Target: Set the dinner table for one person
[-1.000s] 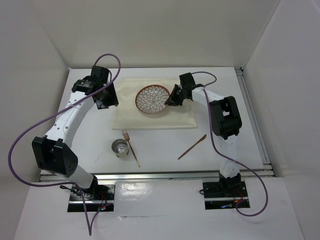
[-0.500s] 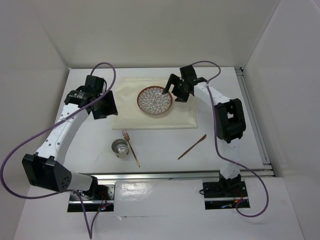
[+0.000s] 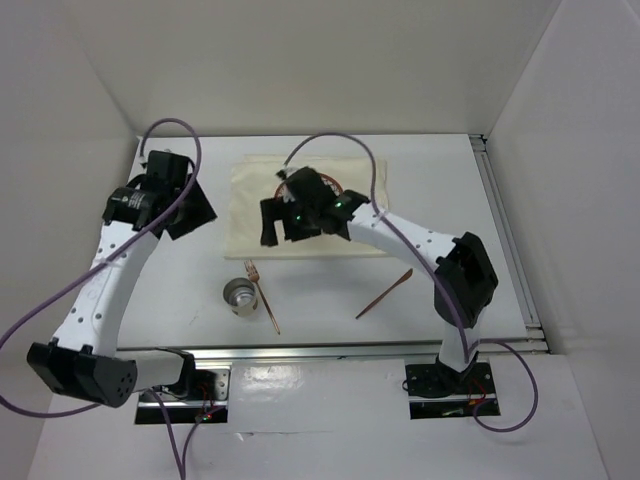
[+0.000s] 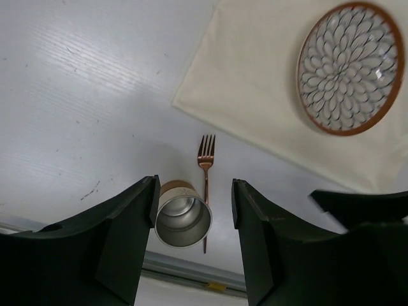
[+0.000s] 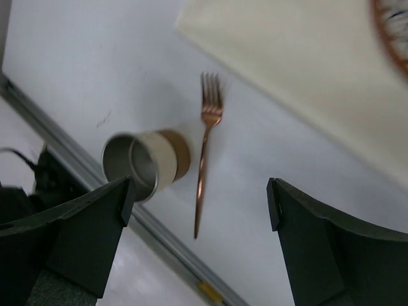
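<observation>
- The dinner table (image 3: pixel 330 300), a big flat white top with silver metal rails, lay under everything, right in front of both arms.
- I think it was heavy, hard and smooth. It was not a thing to lift, so there was no good place to grab it. Things would slide easily on it.
- A cream cloth mat (image 3: pixel 250 200) lay flat on the far middle of the table. It looked soft and floppy.
- A round plate with a brown rim and a white petal pattern (image 4: pixel 349 69) sat on the mat. It could break, so I would hold it by the rim.
- A thin copper fork (image 4: pixel 205 185) lay flat on the bare table near the mat's front edge. It looked light and slippery, so I would pinch its thin handle.
- A small shiny metal cup (image 4: pixel 183 220) stood just beside the fork. I would hold it by its wall.
- Another thin copper piece of cutlery (image 3: pixel 384 294) lay well apart to the right.
- The left gripper (image 4: pixel 194 188) hung over the table by the mat's left edge, jaws apart and holding nothing.
- The right gripper (image 5: pixel 199 188) hung over the mat, jaws very wide and holding nothing.
</observation>
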{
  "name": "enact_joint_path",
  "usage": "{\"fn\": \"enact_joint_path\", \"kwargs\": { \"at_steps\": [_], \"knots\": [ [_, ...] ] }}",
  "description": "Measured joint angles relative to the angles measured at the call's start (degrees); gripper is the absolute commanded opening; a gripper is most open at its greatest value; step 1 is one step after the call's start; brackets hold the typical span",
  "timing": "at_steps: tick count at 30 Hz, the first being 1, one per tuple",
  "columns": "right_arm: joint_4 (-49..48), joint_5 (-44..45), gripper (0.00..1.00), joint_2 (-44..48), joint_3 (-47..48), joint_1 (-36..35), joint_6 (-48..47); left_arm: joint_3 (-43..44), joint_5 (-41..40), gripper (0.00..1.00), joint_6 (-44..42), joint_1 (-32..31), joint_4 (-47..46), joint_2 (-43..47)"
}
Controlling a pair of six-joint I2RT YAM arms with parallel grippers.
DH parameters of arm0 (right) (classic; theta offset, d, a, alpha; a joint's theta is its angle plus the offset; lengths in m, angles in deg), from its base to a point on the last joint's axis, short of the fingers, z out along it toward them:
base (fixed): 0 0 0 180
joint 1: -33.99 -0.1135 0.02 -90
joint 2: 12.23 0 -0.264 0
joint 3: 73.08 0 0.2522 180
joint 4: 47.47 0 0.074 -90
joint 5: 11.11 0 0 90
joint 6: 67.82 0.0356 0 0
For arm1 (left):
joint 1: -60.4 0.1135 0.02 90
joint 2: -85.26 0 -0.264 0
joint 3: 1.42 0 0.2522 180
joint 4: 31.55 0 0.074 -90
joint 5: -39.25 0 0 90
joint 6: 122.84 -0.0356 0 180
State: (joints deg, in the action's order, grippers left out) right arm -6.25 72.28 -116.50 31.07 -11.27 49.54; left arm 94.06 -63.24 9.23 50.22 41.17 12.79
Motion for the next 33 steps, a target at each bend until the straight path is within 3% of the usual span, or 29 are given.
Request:
{"fn": "enact_joint_path", "kwargs": {
  "at_steps": [7,14,18,19,22,23,24,30,33],
  "knots": [
    [0.9,-3.0,0.89,-3.3,-2.2,-9.0,-1.4,1.2,-3.9,0.67,4.2,2.9,-0.8,10.8],
    [0.7,-3.4,0.8,-11.0,0.5,-13.4,-1.7,1.1,-4.2,0.67,4.7,3.3,-0.9,11.6],
    [0.9,-3.1,0.63,-14.0,1.6,-14.9,-1.7,1.0,-4.1,0.67,4.6,3.3,-0.9,11.5],
    [1.0,-2.8,0.49,-14.5,2.3,-15.1,-1.6,1.0,-4.1,0.67,4.6,3.3,-0.9,11.5],
    [0.9,-1.8,0.22,-15.3,3.9,-15.3,-1.6,0.7,-3.9,0.67,4.4,3.3,-1.0,11.5],
    [0.9,-1.4,0.07,-15.3,4.3,-15.3,-1.4,0.7,-3.9,0.67,4.4,3.3,-1.1,11.5],
    [0.9,-1.0,0.01,-15.3,4.7,-15.2,-1.5,0.7,-3.9,0.67,4.3,3.3,-1.1,11.5],
    [1.9,1.5,0.0,-13.9,7.1,-14.3,-1.3,0.7,-3.3,0.67,2.6,3.3,-1.1,11.6],
    [3.4,2.8,0.0,-9.9,7.1,-10.6,-1.3,0.0,-1.8,0.64,1.3,3.3,-1.6,11.6]
  ]
}}
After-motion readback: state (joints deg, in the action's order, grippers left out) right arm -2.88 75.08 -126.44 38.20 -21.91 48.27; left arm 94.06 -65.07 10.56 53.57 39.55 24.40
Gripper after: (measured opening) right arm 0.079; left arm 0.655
